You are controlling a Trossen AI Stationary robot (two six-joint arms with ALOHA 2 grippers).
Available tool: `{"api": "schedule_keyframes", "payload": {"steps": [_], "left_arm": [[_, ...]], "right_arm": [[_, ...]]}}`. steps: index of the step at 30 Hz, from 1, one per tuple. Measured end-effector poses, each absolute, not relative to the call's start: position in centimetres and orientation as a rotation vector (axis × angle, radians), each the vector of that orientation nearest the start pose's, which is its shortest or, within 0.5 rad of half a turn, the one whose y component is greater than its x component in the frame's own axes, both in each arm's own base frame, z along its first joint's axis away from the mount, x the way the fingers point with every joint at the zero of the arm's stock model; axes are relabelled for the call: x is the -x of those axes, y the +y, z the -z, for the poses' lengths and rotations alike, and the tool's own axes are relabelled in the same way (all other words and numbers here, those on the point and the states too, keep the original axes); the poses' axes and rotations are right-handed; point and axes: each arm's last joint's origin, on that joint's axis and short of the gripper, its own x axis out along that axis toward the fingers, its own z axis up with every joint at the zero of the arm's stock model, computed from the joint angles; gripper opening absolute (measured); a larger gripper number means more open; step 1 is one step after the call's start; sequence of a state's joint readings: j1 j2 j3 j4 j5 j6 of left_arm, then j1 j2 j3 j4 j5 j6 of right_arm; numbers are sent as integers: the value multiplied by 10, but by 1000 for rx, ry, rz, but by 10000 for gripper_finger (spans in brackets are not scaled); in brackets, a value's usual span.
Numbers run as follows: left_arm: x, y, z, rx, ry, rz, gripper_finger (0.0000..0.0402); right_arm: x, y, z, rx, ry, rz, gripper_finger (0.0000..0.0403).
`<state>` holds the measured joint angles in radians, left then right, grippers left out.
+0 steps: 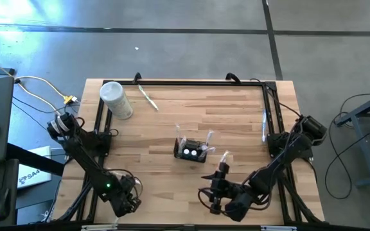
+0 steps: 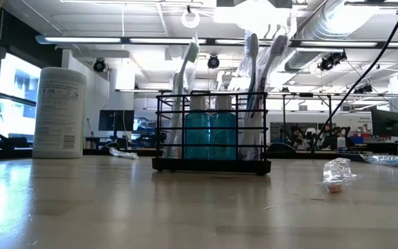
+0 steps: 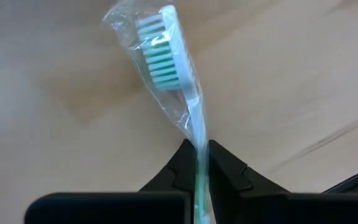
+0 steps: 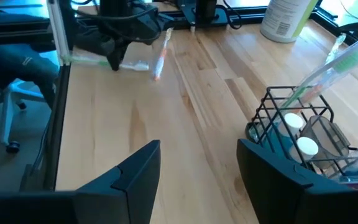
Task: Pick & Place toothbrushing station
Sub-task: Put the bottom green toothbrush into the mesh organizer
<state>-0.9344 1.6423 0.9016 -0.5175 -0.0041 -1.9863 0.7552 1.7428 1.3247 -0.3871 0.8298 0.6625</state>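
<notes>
Clamped in your left claw [image 3: 201,163] is a wrapped toothbrush [image 3: 166,59], so lift it clear, then swing toward the toothbrushing station [image 1: 192,149] at bench centre, two o'clock from it, while the right claw [image 4: 197,171] waits apart.

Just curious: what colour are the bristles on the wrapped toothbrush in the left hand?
White and mint green, on the toothbrush; the left wrist view shows it best.

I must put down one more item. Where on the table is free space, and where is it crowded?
Free: the bare wood between the white container and the wire holder, and the far right part of the table. Crowded: the near edge, around the left gripper and right gripper.
</notes>
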Motion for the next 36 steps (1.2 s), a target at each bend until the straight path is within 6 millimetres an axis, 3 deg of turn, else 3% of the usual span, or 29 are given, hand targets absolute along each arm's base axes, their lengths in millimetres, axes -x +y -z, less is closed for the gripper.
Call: {"api": "schedule_keyframes", "payload": {"steps": [6,10,17,22,25,29,36], "left_arm": [[-181,-241,-176,952,1304,-472,14],[-182,-241,-200,823,1307,-509,14],[-185,-236,-271,546,1178,-531,14],[-184,-223,-327,295,973,-518,14],[-183,-217,-350,113,857,-474,14],[-185,-202,-366,-94,698,-467,14],[-181,-162,-375,-225,517,-586,14]], "right_arm": [[-294,237,-258,-123,510,217,203],[-296,238,-259,-147,507,197,203],[-296,237,-259,-211,500,217,203],[-295,236,-257,-255,507,236,203],[-295,237,-257,-270,508,240,203],[-294,238,-257,-272,507,238,203],[-294,238,-257,-278,505,241,203]]}}
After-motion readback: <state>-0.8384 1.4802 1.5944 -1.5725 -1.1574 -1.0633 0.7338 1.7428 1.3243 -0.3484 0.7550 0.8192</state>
